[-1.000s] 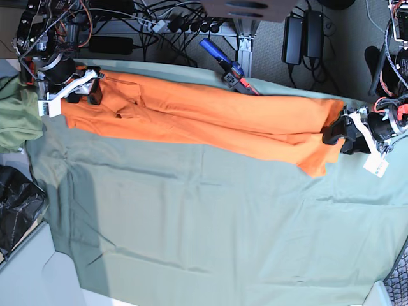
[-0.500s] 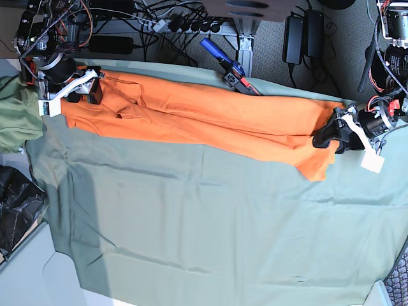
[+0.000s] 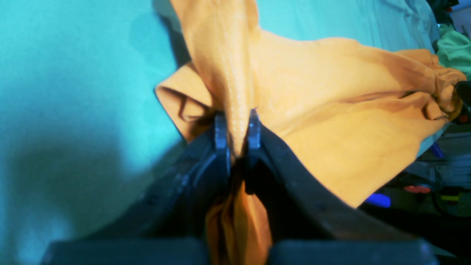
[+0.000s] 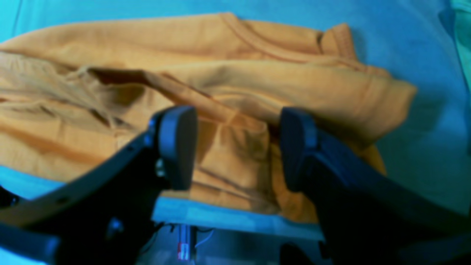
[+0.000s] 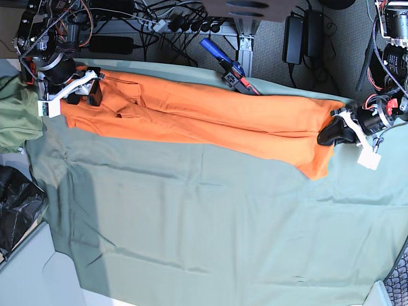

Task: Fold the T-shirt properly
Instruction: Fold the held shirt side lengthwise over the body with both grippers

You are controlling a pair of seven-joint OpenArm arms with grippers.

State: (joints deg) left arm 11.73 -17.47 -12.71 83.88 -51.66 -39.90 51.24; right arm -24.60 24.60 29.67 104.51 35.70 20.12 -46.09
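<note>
The orange T-shirt (image 5: 210, 118) lies in a long, rumpled strip across the far part of the sage-green cloth. At its right end my left gripper (image 5: 330, 135) is shut on a bunched fold of the T-shirt (image 3: 331, 121), and the orange fabric is pinched between the left gripper's (image 3: 237, 127) pads. At the left end, by the collar, my right gripper (image 5: 86, 89) stands open. In the right wrist view the right gripper's (image 4: 237, 147) fingers straddle a ridge of the T-shirt (image 4: 220, 84) without closing on it.
The sage-green cloth (image 5: 210, 217) covers the table. An olive-green garment (image 5: 16, 111) is heaped at the left edge, with a black bag (image 5: 16, 210) below it. A blue-handled tool (image 5: 223, 64) lies at the far edge, near cables and power adapters (image 5: 303, 32).
My left gripper pushed in onto the shirt's right end and closed on the fabric. The right arm has not moved.
</note>
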